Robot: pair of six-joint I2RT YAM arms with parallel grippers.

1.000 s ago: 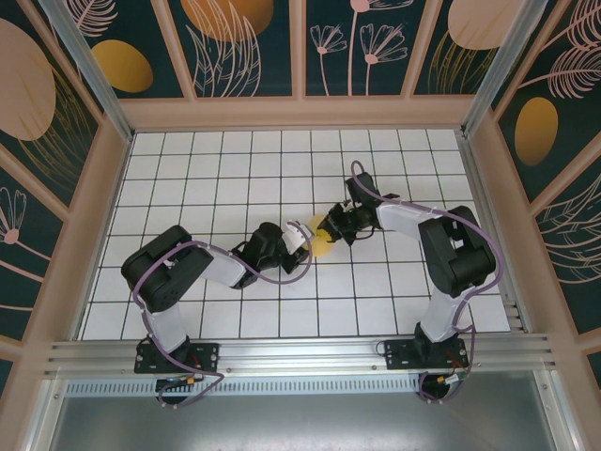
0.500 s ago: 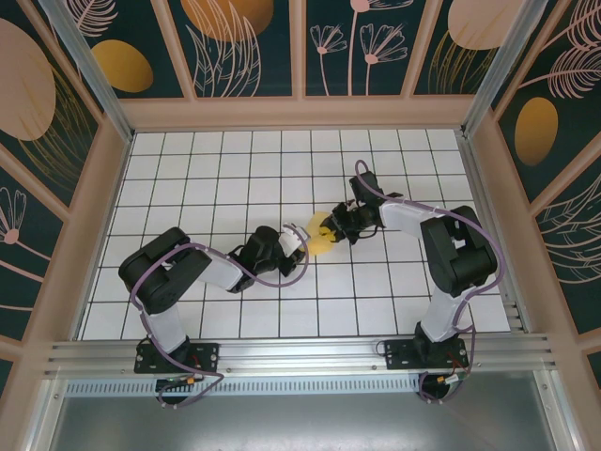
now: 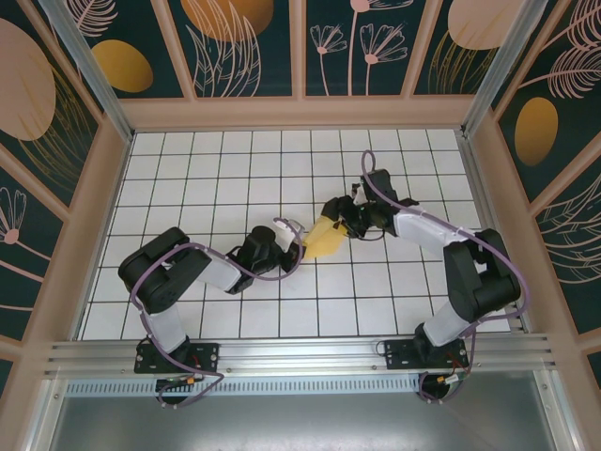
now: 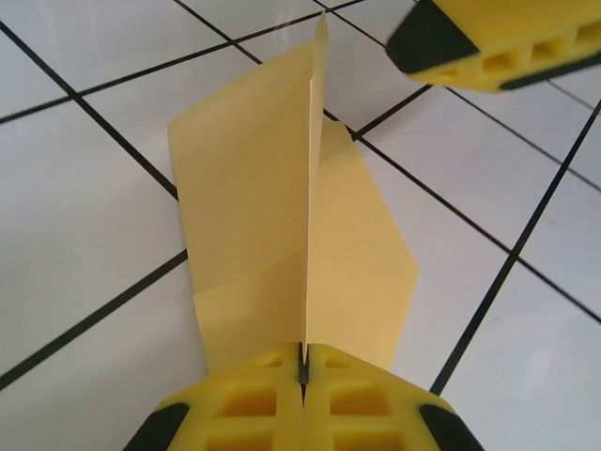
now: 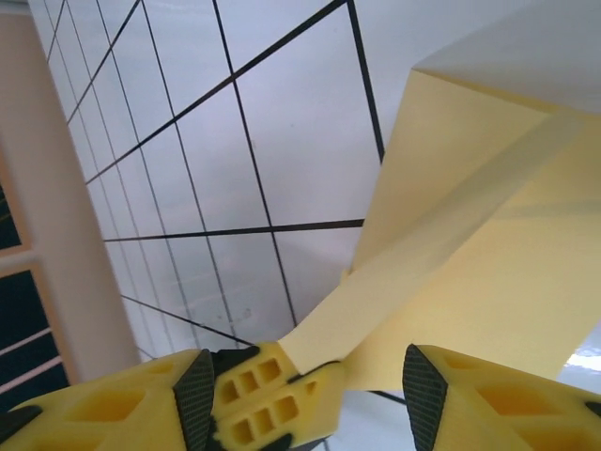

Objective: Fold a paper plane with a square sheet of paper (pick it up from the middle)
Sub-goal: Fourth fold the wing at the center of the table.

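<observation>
Toward the near side of the white gridded surface [image 3: 225, 178], the left gripper [image 4: 302, 368] has its jaws closed tight on the centre crease of the sheet of paper [image 4: 254, 207]. The pale-yellow sheet is already folded. One ridge stands upright from the pinch, and flaps spread to both sides just over the tiles, near the middle of the grid. Just beyond it, the right gripper [image 5: 343, 390] has its jaws apart; a narrow folded strip touches neither finger, and nothing is clamped. I judge that the folding is in its middle part, with the left arm as holder and the right free. The next move probably asks the right jaws to take a loose flap and press it along the crease, gently, because thin paper twists easily.
</observation>
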